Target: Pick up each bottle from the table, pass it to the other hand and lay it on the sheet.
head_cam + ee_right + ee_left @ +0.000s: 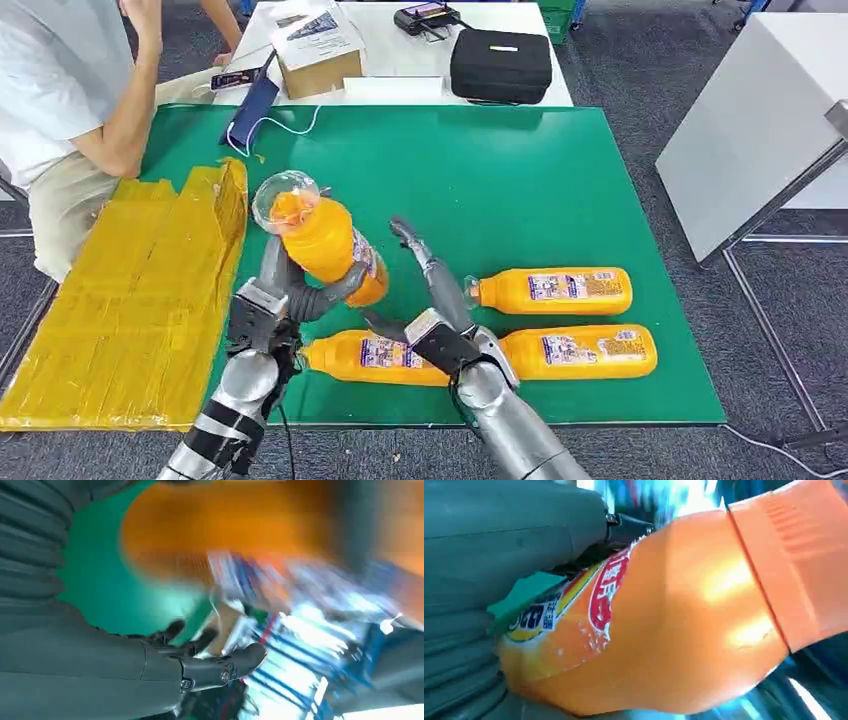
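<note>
Held bottle: the left hand [285,297] is wrapped tight round an orange bottle [322,237], lifted off the green table [520,180] and tipped, its clear top end pointing up toward the far left corner; I think it is held up like this because it has just been handed over and goes to the sheet next
Close look: in the left wrist view the same bottle [664,625] sits snug against the grey thumb, with its orange neck sticking out past the hand
Yellow sheet: the yellow sheet [140,290] hangs over the table's left edge, just beside the left hand, so the trip to lay the bottle down looks short
Right hand: the right hand [432,290] has its fingers spread apart and holds nothing; it reaches forward, close beside the held bottle but not touching it
Right arm: it comes up from the near edge and crosses over one lying bottle
Waiting bottles: three bottles lie flat near the near edge: one under the arms [372,358], one at the near right [580,351], and one just behind that [550,290]; they lie on their sides so they will not tip
Person: a person [70,90] sits past the far left corner
Other things: a black case [500,65] and a cardboard box [318,50] sit on the white desk beyond the far edge
</note>
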You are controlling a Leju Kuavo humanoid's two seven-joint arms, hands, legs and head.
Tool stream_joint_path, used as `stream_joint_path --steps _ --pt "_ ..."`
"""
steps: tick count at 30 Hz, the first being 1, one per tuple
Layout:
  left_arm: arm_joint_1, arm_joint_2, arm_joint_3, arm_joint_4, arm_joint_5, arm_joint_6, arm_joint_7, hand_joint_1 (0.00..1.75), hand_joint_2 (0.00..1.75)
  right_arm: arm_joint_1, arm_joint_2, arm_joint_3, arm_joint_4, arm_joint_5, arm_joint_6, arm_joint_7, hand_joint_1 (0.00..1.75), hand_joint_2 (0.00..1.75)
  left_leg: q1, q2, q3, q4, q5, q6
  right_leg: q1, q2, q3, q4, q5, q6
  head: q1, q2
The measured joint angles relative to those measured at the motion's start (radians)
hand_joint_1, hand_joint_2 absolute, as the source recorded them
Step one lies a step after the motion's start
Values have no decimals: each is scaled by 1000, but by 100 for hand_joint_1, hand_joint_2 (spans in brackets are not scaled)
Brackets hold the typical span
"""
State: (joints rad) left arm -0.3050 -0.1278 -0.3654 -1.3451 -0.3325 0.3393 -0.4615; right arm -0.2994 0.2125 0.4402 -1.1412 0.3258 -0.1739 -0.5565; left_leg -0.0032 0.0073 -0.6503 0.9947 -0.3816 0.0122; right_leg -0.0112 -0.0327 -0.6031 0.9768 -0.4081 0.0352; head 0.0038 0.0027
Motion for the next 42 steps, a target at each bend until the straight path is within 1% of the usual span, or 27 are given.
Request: stream_joint_path --steps 3,6,14,16,17,18,19,20,23,25,29,34,42 --pt "-26 31 32 1 -220 129 60 175 175 30 -14 0 -135 -19 4 22 0 175 0 0 0 0 0 0 0 0 0 0 0 0 0 0" --pt "-58 55 74 21 -331 177 96 175 175 52 -24 0 -233 -37 5 27 0 175 0 0 0 0 0 0 0 0 0 0 0 0 0 0" --pt "-61 57 77 24 -346 186 105 175 175 54 -25 -1 -239 -38 4 27 0 175 1 0 0 0 0 0 0 0 0 0 0 0 0 0" --pt "-89 81 102 65 -515 259 186 175 175 69 -31 -1 -289 -55 -8 19 0 175 1 0 0 0 0 0 0 0 0 0 0 0 1 0" --pt "-114 103 124 107 -640 304 243 175 175 80 -34 -1 -323 -66 -18 17 0 175 1 0 0 0 0 0 0 0 0 0 0 0 0 0" --pt "-163 153 182 205 -868 351 330 175 175 94 -43 -2 -379 -85 -36 21 0 175 1 2 1 0 0 0 0 1 0 0 0 0 0 0" --pt "-194 197 218 290 -1077 353 432 175 175 96 -48 -3 -409 -100 -45 28 0 175 1 2 1 0 1 -1 0 1 0 1 0 0 0 0" --pt "-232 247 246 414 -1195 352 490 175 175 98 -52 -12 -434 -126 -50 31 0 175 1 2 0 0 1 -1 0 1 0 1 0 0 0 0" --pt "-254 299 246 525 -1227 353 534 175 175 98 -56 -14 -447 -140 -50 42 0 175 1 2 0 0 1 -1 0 2 -1 1 0 0 0 0" --pt "-257 327 247 582 -1227 354 536 175 175 97 -58 -19 -447 -153 -47 55 0 175 1 3 0 0 1 -1 0 3 -1 1 0 0 0 0" --pt "-257 361 251 656 -1227 355 536 175 175 96 -59 -27 -447 -161 -45 63 0 175 1 2 0 0 1 -1 0 2 -2 1 0 -1 0 0" --pt "-260 376 255 718 -1219 353 526 175 175 95 -61 -27 -447 -171 -39 64 0 175 1 2 -1 0 1 -1 0 2 -1 1 0 -1 0 0" --pt "-263 381 265 792 -1197 353 500 175 175 91 -63 -27 -445 -184 -36 65 0 175 1 2 -1 0 1 -1 0 2 -2 1 0 -1 0 0"
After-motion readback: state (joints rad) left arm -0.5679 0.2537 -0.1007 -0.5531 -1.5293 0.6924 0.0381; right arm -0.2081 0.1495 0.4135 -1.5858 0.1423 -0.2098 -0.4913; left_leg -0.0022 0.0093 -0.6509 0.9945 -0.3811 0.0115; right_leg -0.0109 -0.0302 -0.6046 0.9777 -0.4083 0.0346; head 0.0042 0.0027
